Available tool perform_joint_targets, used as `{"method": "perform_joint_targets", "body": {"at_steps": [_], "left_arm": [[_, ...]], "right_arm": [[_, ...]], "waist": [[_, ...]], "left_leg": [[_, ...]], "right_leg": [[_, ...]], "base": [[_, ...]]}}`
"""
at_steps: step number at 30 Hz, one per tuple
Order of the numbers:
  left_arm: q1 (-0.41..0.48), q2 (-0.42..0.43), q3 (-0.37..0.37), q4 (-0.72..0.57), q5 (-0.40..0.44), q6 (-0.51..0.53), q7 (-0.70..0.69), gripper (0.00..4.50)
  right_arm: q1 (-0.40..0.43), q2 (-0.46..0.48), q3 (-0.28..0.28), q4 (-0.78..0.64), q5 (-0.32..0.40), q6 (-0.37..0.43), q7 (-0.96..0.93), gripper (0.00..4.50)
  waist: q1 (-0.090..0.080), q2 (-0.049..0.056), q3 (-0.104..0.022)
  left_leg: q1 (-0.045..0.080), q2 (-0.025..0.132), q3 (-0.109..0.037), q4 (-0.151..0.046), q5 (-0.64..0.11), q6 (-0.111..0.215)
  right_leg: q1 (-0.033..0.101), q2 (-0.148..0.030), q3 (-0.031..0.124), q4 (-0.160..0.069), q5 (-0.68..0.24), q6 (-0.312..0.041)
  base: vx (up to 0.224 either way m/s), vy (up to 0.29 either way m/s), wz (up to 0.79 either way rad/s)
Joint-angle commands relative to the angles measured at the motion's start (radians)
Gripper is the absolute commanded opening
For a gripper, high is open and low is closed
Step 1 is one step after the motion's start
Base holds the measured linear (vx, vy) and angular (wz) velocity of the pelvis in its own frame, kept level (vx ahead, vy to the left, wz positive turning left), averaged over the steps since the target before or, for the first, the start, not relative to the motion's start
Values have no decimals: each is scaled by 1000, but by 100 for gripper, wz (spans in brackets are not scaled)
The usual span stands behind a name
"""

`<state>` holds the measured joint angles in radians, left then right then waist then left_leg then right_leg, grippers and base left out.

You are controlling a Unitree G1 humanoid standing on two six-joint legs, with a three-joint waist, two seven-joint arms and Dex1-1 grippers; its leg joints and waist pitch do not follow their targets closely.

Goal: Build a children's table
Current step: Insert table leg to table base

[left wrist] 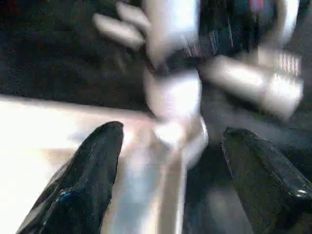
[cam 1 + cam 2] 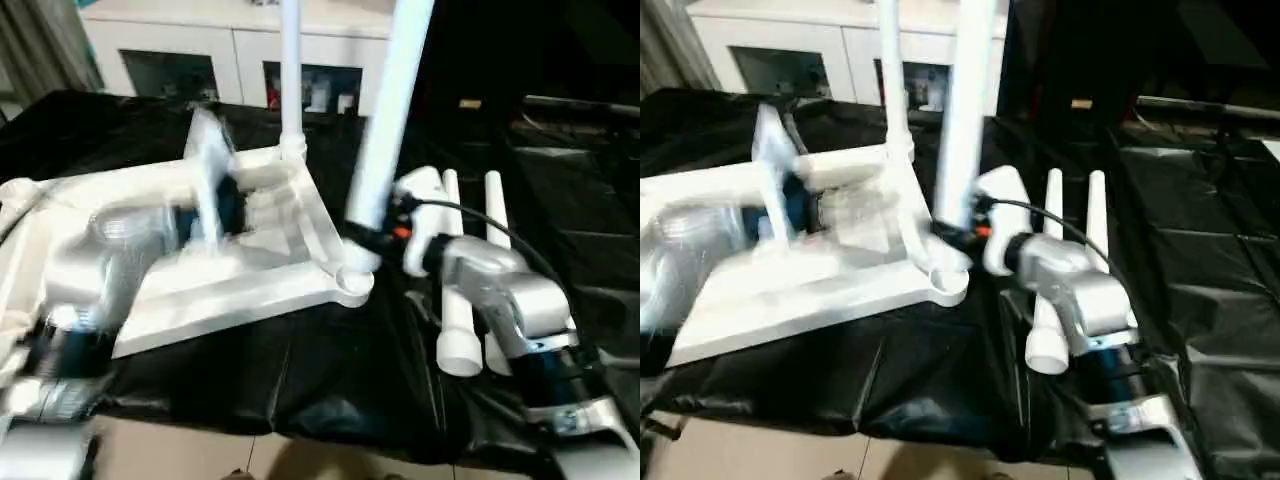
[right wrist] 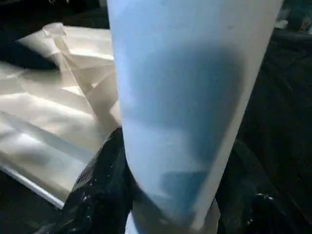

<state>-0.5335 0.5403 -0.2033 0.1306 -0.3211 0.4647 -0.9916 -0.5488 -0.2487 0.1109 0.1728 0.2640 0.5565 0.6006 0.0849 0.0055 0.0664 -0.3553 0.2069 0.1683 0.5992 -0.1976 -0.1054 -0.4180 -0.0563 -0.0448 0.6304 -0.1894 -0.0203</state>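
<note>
The white table top (image 2: 230, 290) lies upside down on the black-covered bench, ribs facing up. One leg (image 2: 290, 70) stands upright in its far corner socket. A second leg (image 2: 395, 100) is held just above the near right corner socket (image 2: 352, 283), and my right gripper (image 2: 368, 238) is shut on it low down; its black fingers (image 3: 97, 185) flank the tube. My left gripper (image 1: 173, 131) hovers over the middle of the ribbed underside (image 2: 225, 205) with its fingers (image 1: 92, 170) wide apart and open, a white rib beneath them. Two loose legs (image 2: 455, 300) lie side by side just right of the top.
A white cabinet with glass doors (image 2: 190, 50) stands behind the bench. The black sheet (image 2: 330, 380) hangs over the near edge, with tiled floor (image 2: 200, 450) below. More black sheeting (image 2: 1210, 250) stretches to the right.
</note>
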Motion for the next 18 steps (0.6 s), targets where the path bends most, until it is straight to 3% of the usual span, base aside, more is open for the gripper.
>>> {"method": "perform_joint_targets", "body": {"at_steps": [1, 5, 6, 8, 9, 11, 16, 18], "left_arm": [[-7, -7, -56, 32, 57, -62, -18, 365], [-12, -25, -100, 105, 108, -122, -20, 319], [-15, -29, -108, 125, 122, -141, -19, 319], [-24, -39, -126, 184, 158, -187, -16, 297], [-28, -42, -134, 212, 174, -210, -17, 282], [-32, -44, -141, 236, 187, -231, -19, 268], [-41, -53, -150, 311, 214, -274, -28, 216], [-44, -57, -149, 324, 223, -287, -18, 216]], "right_arm": [[4, 9, 21, -17, -5, -17, -6, 187], [6, 24, 29, -20, -4, -23, -12, 187], [4, 28, 29, -18, -6, -27, -12, 187], [4, 38, 31, -15, -13, -33, -11, 187], [4, 41, 32, -15, -15, -35, -10, 187], [5, 42, 34, -16, -15, -36, -11, 187], [12, 42, 35, -23, -12, -37, -16, 187], [13, 42, 35, -24, -13, -38, -16, 187]], "waist": [[-3, 15, -72], [-2, 13, -71], [-2, 19, -72], [-3, 15, -72], [-2, 21, -73], [-3, 17, -74], [-3, 21, -76], [-2, 19, -75]], "left_leg": [[1, 6, 2, -65, -92, -17], [0, 5, 2, -66, -105, -22], [2, 6, 1, -65, -114, -26], [2, 4, 2, -66, -121, -25], [3, 5, 0, -66, -123, -28], [3, 5, 0, -66, -121, -28], [2, 5, 0, -65, -116, -30], [1, 6, 0, -65, -116, -28]], "right_leg": [[69, -56, 43, -63, -52, -183], [71, -56, 43, -62, -38, -193], [70, -57, 44, -61, -44, -193], [72, -57, 45, -65, -56, -189], [71, -58, 45, -64, -57, -188], [72, -57, 45, -64, -48, -189], [74, -58, 45, -60, -10, -206], [75, -59, 45, -60, -10, -209]], "base": [[0, 0, 0], [0, 0, 0], [0, 0, 0], [0, 0, 0], [0, 0, 0], [0, 0, 0], [0, 0, 0], [0, 0, 0]]}}
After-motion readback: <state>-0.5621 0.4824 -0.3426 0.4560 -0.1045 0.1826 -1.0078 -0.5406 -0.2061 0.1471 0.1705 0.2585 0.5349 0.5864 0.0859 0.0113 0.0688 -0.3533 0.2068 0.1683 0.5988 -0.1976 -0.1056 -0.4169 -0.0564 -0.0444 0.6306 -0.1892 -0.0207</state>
